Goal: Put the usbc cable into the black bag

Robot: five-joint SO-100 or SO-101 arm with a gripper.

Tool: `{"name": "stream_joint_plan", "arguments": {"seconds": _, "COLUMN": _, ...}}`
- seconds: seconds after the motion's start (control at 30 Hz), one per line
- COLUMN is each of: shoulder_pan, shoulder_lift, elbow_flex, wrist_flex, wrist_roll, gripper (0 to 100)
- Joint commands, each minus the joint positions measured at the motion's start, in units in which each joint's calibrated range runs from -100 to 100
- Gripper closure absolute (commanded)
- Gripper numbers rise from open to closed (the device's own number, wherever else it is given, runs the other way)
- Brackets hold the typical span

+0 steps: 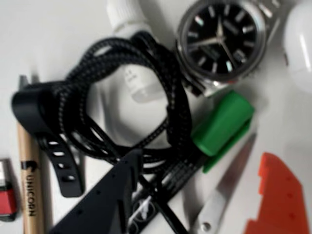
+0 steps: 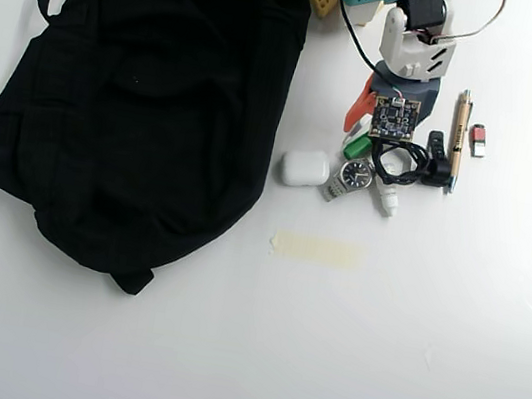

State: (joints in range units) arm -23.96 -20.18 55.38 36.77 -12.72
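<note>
One small coil of braided black cord, the usbc cable, lies on the white counter in a huddle of clutter: the wristwatch just beside it, a green cap near it, a white tube running under its loops, a wooden pencil to the left in the wrist view. The pincer hovers low over the coil, spread open and holding nothing, with one dark finger and one orange. I'd reckon the cord is light, limp and floppy; pinching several strands together, or the black strap binding them, looks safest. The black bag lies well apart, on the overhead view's left.
</note>
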Motion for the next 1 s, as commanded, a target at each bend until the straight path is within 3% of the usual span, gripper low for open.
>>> {"name": "stream_joint_plan", "arguments": {"seconds": 0.0, "shoulder_pan": -0.34, "shoulder_lift": -0.07, "elbow_flex": -1.92, "wrist_flex": -4.73, "wrist_roll": -0.12, "gripper": 69}}
{"name": "stream_joint_plan", "arguments": {"seconds": 0.3, "shoulder_pan": 0.10, "shoulder_lift": 0.93, "elbow_flex": -2.10, "wrist_flex": -8.26, "wrist_roll": 0.24, "gripper": 69}}
{"name": "stream_joint_plan", "arguments": {"seconds": 0.5, "shoulder_pan": 0.33, "shoulder_lift": 9.48, "elbow_flex": -2.37, "wrist_flex": -18.34, "wrist_roll": 0.35, "gripper": 69}}
{"name": "stream_joint_plan", "arguments": {"seconds": 0.83, "shoulder_pan": 0.55, "shoulder_lift": 16.20, "elbow_flex": -7.76, "wrist_flex": -19.37, "wrist_roll": 0.40, "gripper": 70}}
{"name": "stream_joint_plan", "arguments": {"seconds": 0.97, "shoulder_pan": 0.63, "shoulder_lift": 16.37, "elbow_flex": -8.21, "wrist_flex": -19.37, "wrist_roll": 0.40, "gripper": 79}}
